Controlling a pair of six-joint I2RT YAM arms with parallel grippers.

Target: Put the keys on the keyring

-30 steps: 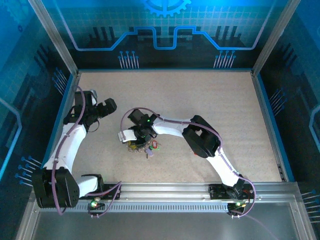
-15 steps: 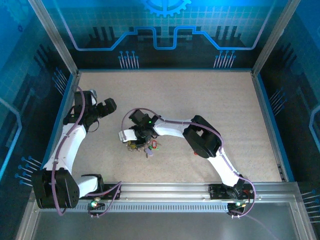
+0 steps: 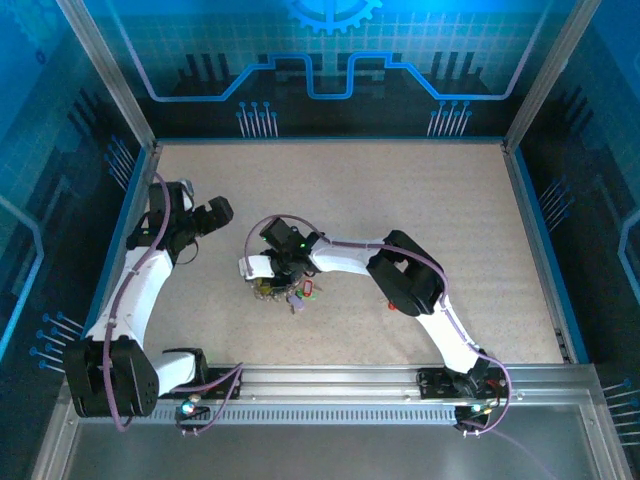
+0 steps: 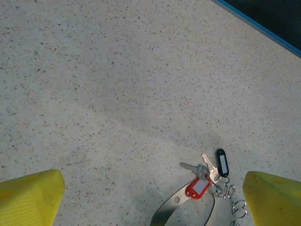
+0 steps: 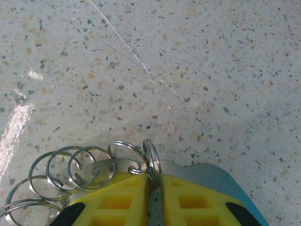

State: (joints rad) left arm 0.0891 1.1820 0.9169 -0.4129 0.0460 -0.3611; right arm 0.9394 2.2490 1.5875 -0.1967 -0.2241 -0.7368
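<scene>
Speckled table (image 4: 117, 70), left jaws released, right jaws clenching keyring (image 5: 200, 173), left wrist sees keys (image 4: 204, 170)

**A fenced robot test cell, not a home or shop**

I read this as a robotics lab cell. Under my left end effector (image 3: 220, 212) and right end effector (image 3: 272, 284) runs a pale speckled worktop (image 3: 420, 220). Beyond them and out to both sides, aluminium frame posts (image 3: 108, 80) hold blue wall panels (image 3: 200, 50) printed with gear and circuit graphics. Behind them, a slotted metal rail (image 3: 330, 382) carries the arm bases (image 3: 110, 375), with purple cables (image 3: 215, 385) looping along it.
</scene>
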